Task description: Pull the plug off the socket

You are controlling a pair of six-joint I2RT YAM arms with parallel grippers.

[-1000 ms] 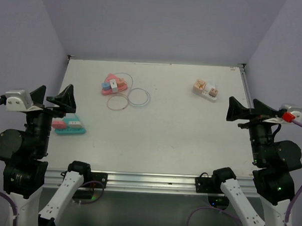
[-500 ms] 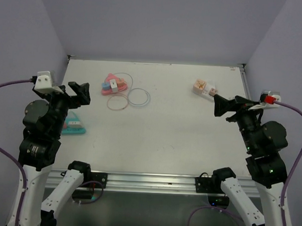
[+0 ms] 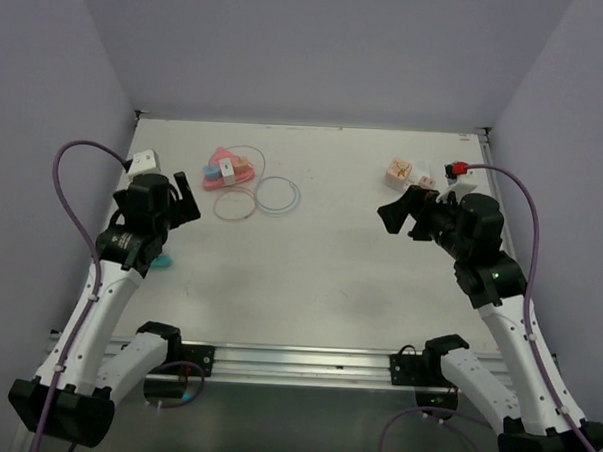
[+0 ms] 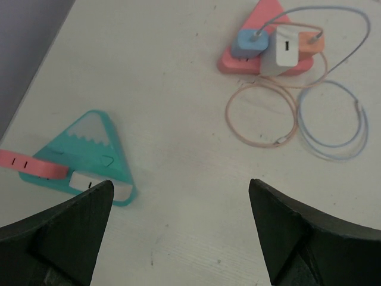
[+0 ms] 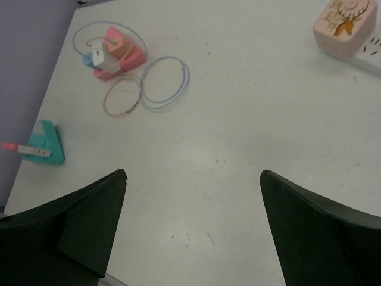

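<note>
Over the left half of the white table (image 3: 319, 277), the left gripper (image 4: 181, 186) hangs clear of the surface with its jaws spread as wide as they go. It holds nothing and touches nothing, and bare tabletop shows between its two black fingers (image 4: 59, 238). Just ahead of it, on its left, a teal socket block (image 4: 89, 149) shaped like a triangle lies flat. A pink plug (image 4: 30, 166) juts past the block's left corner and a white piece (image 4: 89, 181) sits beside that plug at the near edge. From overhead the left arm hides most of this block.

Farther back lies a pink socket block (image 4: 241, 61), also triangular, carrying three plugs side by side: a blue plug (image 4: 250, 43), a white plug (image 4: 284, 50) and an orange plug (image 4: 311, 42). Thin cords run from the blue and orange ones and lie on the table just beside the block as an orange loop (image 4: 238, 122) and a pale blue loop (image 4: 357, 128), the two meeting at one edge.

Over the right half of the table, the right gripper (image 5: 192, 174) is likewise fully open and empty, well above the surface. Beyond it, near the back right corner, a white power strip (image 5: 372, 56) holds a pink cube plug (image 5: 345, 24) with a deer drawn on top, apart from the fingers
</note>
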